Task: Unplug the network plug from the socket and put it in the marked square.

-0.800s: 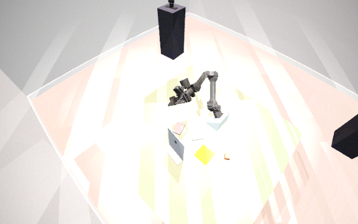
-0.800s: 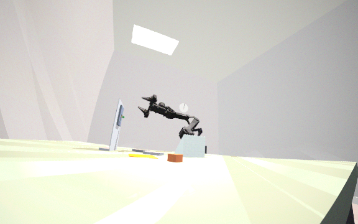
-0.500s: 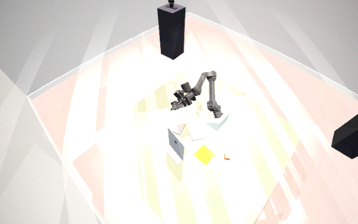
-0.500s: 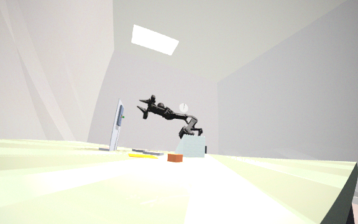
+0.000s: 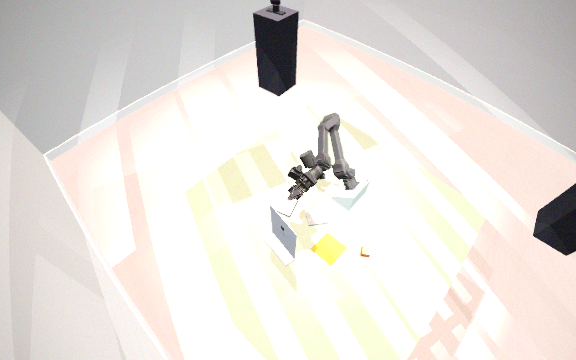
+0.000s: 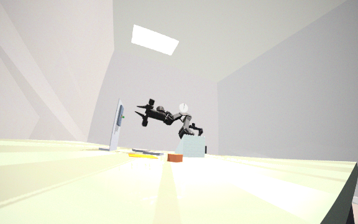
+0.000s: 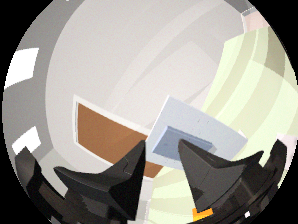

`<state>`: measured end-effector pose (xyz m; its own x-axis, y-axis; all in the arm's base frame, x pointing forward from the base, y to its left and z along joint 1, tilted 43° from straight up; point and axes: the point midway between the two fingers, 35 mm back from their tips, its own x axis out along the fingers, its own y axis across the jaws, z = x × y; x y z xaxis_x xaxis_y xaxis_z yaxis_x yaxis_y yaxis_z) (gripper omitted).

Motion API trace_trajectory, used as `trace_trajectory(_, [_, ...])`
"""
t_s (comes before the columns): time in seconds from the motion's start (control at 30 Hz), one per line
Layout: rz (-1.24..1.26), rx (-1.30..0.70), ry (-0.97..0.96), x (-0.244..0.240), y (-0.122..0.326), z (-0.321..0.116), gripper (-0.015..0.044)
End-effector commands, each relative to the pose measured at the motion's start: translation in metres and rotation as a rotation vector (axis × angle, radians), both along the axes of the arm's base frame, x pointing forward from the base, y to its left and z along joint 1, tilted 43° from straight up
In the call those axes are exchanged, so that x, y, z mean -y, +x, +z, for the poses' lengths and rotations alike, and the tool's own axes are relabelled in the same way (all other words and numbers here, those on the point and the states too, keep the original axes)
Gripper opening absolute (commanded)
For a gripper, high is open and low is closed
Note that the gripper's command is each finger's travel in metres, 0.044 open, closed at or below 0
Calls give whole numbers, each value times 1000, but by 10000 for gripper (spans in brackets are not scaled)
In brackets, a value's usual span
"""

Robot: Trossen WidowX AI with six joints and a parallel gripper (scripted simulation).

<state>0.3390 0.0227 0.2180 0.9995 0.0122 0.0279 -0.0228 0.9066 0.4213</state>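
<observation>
One arm is reaching toward the upright panel, which stands left of the middle in the side view. The fingers hang in the air just to the right of it, well above the tabletop, and they touch nothing. They are partly closed, with a gap between them, and they hold nothing.

The plug sits in its socket on the panel. It shows only as a tiny green dot in the side view, too small for me to see the thin tab. In the view from above, the socket is a small dark dot on the panel face, below the arm near the middle of the picture. The yellow square lies on the tabletop to the lower right of the panel, and a small orange block sits further right.

I think the step now is getting to the plug. To do it well, the fingers should line up level with the green dot and move in slowly and straight. One finger should come down on top of the tab and press it before any pulling starts.
</observation>
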Motion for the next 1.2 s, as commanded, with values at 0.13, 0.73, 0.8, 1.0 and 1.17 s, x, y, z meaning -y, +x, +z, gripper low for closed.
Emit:
trace_trajectory(0.13, [-12, -43, 160, -3, -11, -48, 156])
trace_trajectory(0.73, [-41, -91, 384, -3, -43, -100, 156])
trace_trajectory(0.8, [-42, -90, 382, -1, -37, -99, 156])
trace_trajectory(1.0, [-41, -89, 382, 3, -10, -95, 156])
trace_trajectory(1.17, [-39, -88, 385, 9, 10, -93, 156])
